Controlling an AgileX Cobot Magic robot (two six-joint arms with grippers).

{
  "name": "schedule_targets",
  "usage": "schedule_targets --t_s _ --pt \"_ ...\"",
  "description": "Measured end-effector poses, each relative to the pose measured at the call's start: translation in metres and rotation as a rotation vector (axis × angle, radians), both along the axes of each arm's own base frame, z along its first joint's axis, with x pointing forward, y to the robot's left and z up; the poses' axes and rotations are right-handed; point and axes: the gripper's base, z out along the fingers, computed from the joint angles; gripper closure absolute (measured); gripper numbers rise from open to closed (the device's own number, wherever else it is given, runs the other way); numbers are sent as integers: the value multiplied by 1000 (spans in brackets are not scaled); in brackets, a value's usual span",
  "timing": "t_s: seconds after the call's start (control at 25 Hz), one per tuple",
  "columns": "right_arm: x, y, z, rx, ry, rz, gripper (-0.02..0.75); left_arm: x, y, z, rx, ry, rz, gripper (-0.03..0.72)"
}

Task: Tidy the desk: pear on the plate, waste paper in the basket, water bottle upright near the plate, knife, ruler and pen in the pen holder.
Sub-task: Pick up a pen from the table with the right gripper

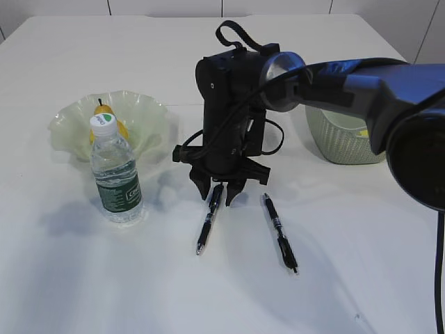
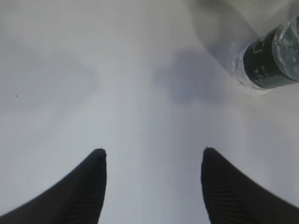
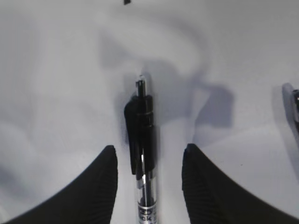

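Right tool low over surface, jaws apart, 1 on each side of pen. Pen lies flat between jaws, clip end under tool, not squeezed. 2nd pen just beside tool, on its right in wrist view. Left tool wide open, holding nothing; water bottle ahead of it, off to right. Bottle stands up, near plate. Pear on plate. Basket behind right arm.
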Motion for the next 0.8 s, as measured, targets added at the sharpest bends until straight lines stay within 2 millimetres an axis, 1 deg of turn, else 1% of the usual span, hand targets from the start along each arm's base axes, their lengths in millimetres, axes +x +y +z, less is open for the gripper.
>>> schedule_targets --t_s 0.12,0.4,0.56,0.8 --pt "0 1 -5 4 14 -3 396 0 0 0 0 0 0 240" --pt "0 1 -7 -2 15 -2 395 0 0 0 0 0 0 240" --pt "0 1 -12 -8 24 -2 395 0 0 0 0 0 0 240" --pt "0 1 -12 -8 24 -2 395 2 0 -3 0 11 0 240"
